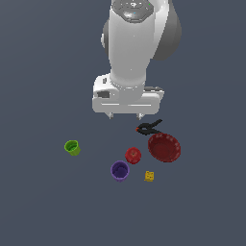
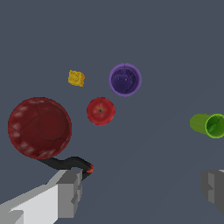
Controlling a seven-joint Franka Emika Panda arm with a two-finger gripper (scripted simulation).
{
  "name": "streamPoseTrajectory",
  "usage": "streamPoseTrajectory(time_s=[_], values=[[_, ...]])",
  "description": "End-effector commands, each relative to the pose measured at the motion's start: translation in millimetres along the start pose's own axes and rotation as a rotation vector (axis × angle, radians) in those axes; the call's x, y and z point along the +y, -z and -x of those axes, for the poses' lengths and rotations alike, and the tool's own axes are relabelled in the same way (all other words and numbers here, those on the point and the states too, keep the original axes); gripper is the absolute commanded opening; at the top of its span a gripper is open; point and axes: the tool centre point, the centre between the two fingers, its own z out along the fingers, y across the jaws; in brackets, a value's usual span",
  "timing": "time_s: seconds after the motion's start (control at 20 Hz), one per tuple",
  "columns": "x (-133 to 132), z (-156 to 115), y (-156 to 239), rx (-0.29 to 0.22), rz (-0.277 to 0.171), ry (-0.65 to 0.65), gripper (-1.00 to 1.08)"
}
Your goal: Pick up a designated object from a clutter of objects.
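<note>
The tiny yellow-orange cube (image 1: 149,176) with dark spots lies on the grey floor at the front of the clutter, right of the purple cup (image 1: 119,170). It also shows in the wrist view (image 2: 76,78). My gripper (image 1: 125,116) hangs high above the floor, behind the clutter, with its fingers (image 2: 70,192) wide apart and nothing between them. The red ball (image 1: 133,154) sits between the cube and the gripper. The cube is well apart from the gripper.
A dark red bowl (image 1: 164,147) stands at the exterior view's right. A black clamp with a red tip (image 1: 149,128) lies just behind it, below the gripper. A green cup (image 1: 72,147) stands alone at the exterior view's left.
</note>
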Motion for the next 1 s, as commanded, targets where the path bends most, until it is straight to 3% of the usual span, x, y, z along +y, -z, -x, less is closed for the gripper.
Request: streamPoseTrajectory(time_s=[0.0,0.95], values=[[-6.1,-11.2,-8.8,0.003,-0.001,-0.010,1.00],[-85.4,-114.1,-137.0,0.038,-0.023,-0.128,1.00]])
